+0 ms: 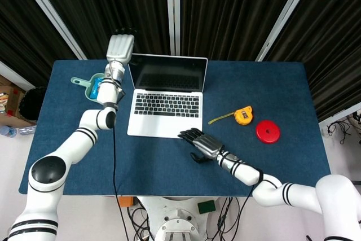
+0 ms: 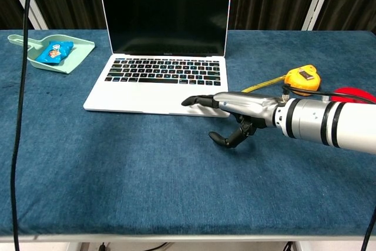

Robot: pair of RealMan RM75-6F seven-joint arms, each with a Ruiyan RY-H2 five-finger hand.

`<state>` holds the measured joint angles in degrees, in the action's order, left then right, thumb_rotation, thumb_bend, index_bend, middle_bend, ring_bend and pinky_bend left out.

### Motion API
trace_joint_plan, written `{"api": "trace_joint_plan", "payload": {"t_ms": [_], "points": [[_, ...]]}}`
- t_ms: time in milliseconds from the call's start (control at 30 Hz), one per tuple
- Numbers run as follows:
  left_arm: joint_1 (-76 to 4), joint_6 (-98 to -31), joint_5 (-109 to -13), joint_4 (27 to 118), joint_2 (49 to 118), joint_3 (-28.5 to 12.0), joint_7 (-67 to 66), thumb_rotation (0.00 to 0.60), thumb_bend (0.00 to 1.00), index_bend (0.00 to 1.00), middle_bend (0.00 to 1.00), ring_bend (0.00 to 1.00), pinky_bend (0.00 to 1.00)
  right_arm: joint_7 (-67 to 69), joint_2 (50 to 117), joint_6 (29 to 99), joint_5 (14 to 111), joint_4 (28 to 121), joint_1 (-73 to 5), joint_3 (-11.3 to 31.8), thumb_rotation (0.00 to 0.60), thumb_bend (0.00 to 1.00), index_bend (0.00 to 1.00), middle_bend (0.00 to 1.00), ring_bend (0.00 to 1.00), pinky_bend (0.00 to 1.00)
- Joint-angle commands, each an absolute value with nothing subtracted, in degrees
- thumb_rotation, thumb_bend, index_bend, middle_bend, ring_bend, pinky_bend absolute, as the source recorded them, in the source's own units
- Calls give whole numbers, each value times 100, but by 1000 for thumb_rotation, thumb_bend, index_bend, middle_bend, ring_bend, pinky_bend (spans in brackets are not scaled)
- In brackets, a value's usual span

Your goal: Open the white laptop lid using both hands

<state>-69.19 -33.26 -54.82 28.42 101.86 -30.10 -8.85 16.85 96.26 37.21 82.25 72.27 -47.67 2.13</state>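
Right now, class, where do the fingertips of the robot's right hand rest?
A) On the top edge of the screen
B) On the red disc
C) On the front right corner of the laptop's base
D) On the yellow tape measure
C. The right hand lies with its fingertips on the front right corner of the white laptop, apart from the tape measure and the red disc.

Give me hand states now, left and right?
Left hand: open, fingers straight, beside the upper left corner of the white laptop lid; contact unclear.
Right hand: open, holding nothing, fingers resting on the laptop's front edge.
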Motion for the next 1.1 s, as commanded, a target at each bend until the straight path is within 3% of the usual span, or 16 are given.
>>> {"api": "trace_joint_plan", "payload": {"t_ms": [33,333,633,833,1100], "points": [[-6755,-3538,-5596,3165,10045,-2915,-711,600,511,206,140,29,84,1640,9566,3954,8355,7299,-4690,172,600,589,0,0,0,0],[-5303,-5210,-6508,5965,8697,-2277,-205,600,508,203,140,29,85,1108,8919,5292,8838,8042,-4167,33,600,513,0,0,0,0],[-3236,-6898,-6726,8916,7053,-1171,-888,600,385,203,140,30,82,254,7201,6933,9036,9251,-3042,-353,600,465,0,0,0,0],[-2018,-7971,-7241,9557,6586,-277,-908,600,331,204,140,30,79,460,6382,8051,8930,9367,-2069,-604,600,460,0,0,0,0],[-804,-9274,-7927,9562,6753,375,-707,600,326,204,140,30,78,985,6177,9071,8790,9066,-1074,-666,600,458,0,0,0,0]]}}
